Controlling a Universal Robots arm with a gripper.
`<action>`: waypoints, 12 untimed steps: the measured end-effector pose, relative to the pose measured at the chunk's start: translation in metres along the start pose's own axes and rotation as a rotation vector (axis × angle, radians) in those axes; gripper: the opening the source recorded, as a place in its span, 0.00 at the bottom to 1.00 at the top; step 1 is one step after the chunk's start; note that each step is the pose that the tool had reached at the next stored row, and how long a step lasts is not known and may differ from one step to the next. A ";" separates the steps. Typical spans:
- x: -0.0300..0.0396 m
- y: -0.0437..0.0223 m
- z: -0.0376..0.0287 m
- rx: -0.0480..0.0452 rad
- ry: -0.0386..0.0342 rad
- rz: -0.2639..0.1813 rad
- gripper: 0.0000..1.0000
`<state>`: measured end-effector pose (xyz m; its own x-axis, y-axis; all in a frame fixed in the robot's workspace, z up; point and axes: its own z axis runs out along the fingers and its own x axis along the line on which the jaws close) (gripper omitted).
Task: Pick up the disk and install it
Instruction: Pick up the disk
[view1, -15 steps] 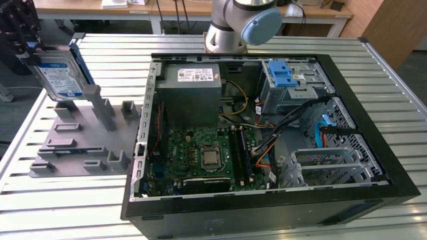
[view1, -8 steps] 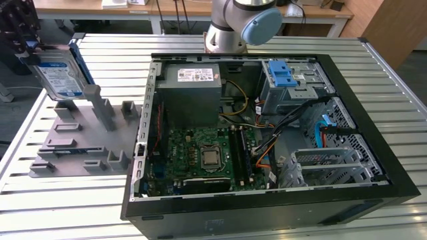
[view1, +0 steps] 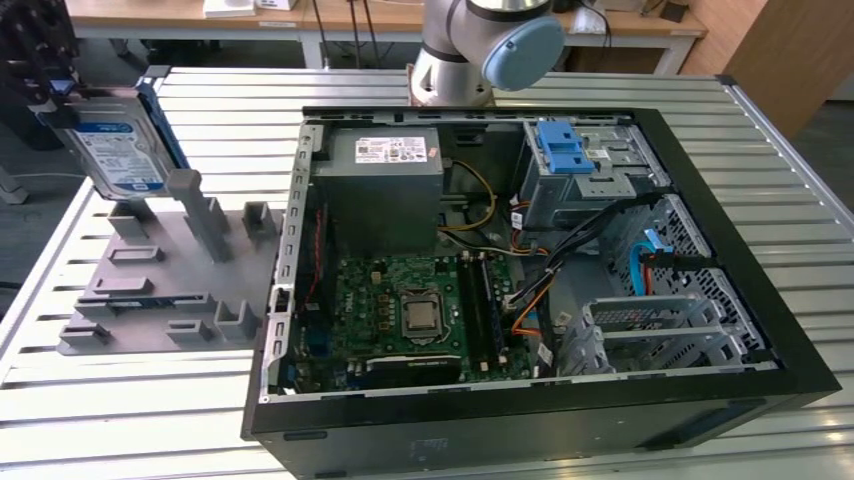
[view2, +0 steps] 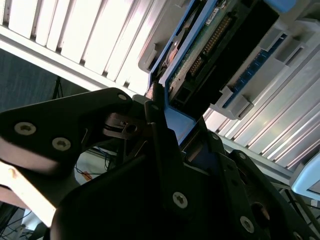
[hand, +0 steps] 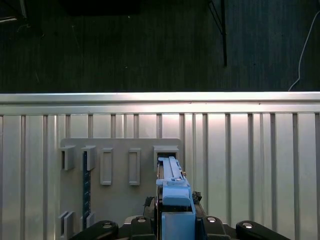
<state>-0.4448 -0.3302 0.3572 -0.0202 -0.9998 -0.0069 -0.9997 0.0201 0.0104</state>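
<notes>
The disk (view1: 118, 148), a silver-grey drive with a white-and-blue label in a blue carrier, hangs upright at the exterior view's left, lifted just above the grey holder stand (view1: 160, 270). My gripper (view1: 51, 92) is shut on its upper end. In the first wrist view the disk (hand: 172, 192) appears edge-on between my fingers (hand: 145, 221), over the stand's slots (hand: 117, 167). The second wrist view shows the disk's circuit-board side (view2: 207, 47) and blue frame clamped in my gripper (view2: 165, 107).
An open black computer case (view1: 747, 300) lies on the slatted metal table (view1: 134, 420). Inside are a grey power-supply box (view1: 380, 165), a motherboard (view1: 414, 320), cables, and a metal drive cage with a blue latch (view1: 566, 150). The arm's base (view1: 481, 50) stands behind the case.
</notes>
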 end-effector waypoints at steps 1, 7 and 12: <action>0.0000 0.0000 -0.0008 -0.0002 0.0001 0.000 0.36; 0.0000 0.0001 -0.0059 0.0000 0.0000 0.000 0.36; -0.0001 0.0001 -0.0091 0.0000 0.0000 0.000 0.36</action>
<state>-0.4448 -0.3302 0.3662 -0.0202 -0.9998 -0.0068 -0.9997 0.0202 0.0104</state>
